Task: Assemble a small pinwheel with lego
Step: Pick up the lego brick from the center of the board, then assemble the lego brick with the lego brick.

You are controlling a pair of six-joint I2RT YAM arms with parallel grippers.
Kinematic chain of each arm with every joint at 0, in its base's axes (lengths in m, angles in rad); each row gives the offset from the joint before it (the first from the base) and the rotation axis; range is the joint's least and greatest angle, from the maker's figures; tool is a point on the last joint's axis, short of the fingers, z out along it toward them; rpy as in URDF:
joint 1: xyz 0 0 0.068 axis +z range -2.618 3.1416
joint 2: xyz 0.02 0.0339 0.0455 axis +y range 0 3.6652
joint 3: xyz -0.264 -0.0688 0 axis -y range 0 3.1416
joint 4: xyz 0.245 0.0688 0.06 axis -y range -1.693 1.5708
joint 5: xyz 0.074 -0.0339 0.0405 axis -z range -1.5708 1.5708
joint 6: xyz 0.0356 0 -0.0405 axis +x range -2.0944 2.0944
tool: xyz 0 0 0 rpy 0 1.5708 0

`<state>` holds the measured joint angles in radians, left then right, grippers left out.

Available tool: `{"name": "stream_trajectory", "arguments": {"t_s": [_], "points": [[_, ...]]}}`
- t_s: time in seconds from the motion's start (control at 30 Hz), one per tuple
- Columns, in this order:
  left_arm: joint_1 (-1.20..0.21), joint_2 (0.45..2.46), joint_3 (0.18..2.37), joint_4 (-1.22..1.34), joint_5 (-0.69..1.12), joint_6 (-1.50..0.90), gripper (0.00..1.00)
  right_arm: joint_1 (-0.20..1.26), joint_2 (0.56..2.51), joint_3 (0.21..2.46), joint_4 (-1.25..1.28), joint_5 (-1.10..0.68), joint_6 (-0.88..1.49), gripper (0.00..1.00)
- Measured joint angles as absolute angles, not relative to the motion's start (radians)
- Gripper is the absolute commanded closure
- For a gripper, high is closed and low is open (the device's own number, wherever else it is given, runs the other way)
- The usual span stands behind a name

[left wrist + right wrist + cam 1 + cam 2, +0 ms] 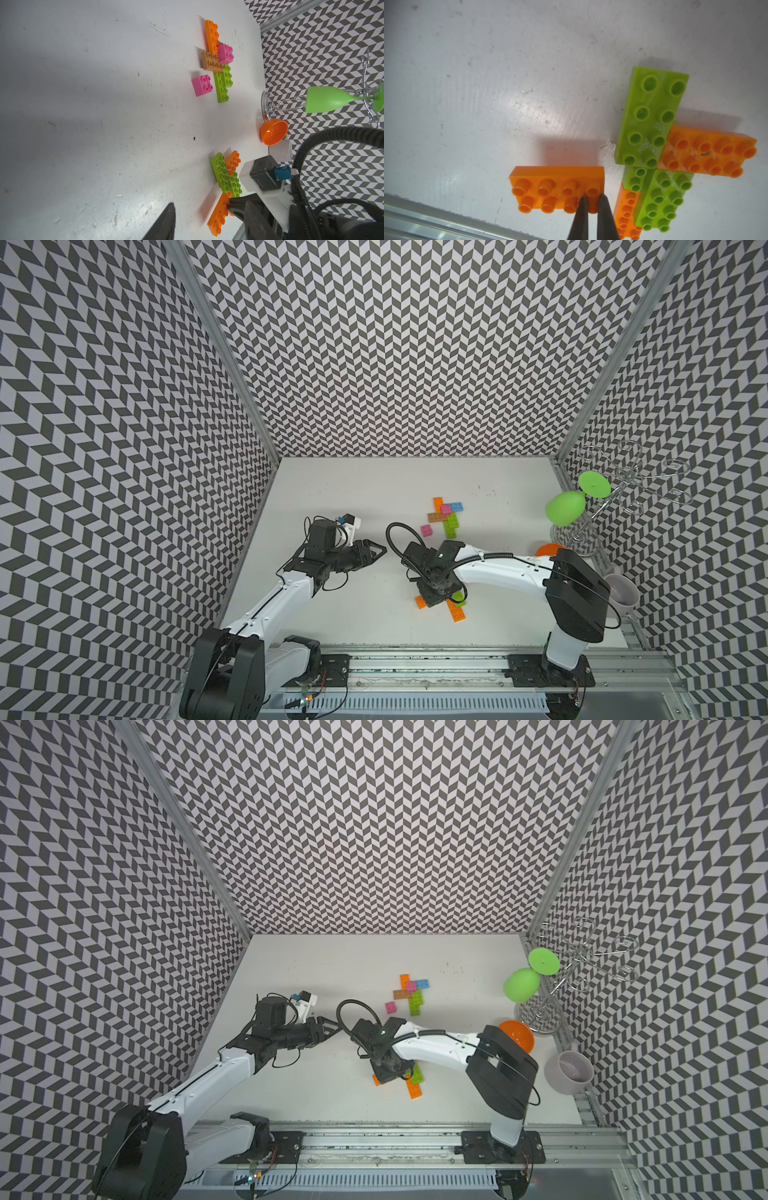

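Right gripper [591, 200]: fingers close together, clamped on the studs at one end of an orange brick [556, 191], which is held studs up. Its shadow falls apart from it on the white table [488, 83], so it appears slightly raised, but contact cannot be confirmed. This piece is just beside the near assembly [660, 166] without touching it. That assembly is a group of lime green bricks [652, 116] and further orange ones overlapping in a cross. In both top views it sits toward the front of the table, partly hidden under the right wrist. Left gripper [380, 549]: hangs over bare table to the left of the right arm, jaws partly apart, nothing between them. Both fingers show in the left wrist view. Far assembly [445, 515], mid-table: orange, brown, blue and lime green pieces joined, with a pink square [446, 509] on top at the centre. A second pink square [426, 530] lies loose just beside it. Right edge — a green goblet [565, 508] hangs upside down on a wire rack [623, 485], with an orange bowl [517, 1036] and a pale mug [569, 1071] near.
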<state>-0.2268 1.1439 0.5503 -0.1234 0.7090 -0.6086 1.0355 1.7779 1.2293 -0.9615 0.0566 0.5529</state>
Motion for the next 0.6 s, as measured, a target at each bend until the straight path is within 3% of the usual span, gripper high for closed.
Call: {"name": "stream_trajectory", "arguments": {"t_s": [0.6], "points": [[-0.249, 1.147, 0.55, -0.117, 0.667, -0.627, 0.46, 0.98, 1.767, 1.197, -0.977, 0.094, 0.518, 0.97]]}}
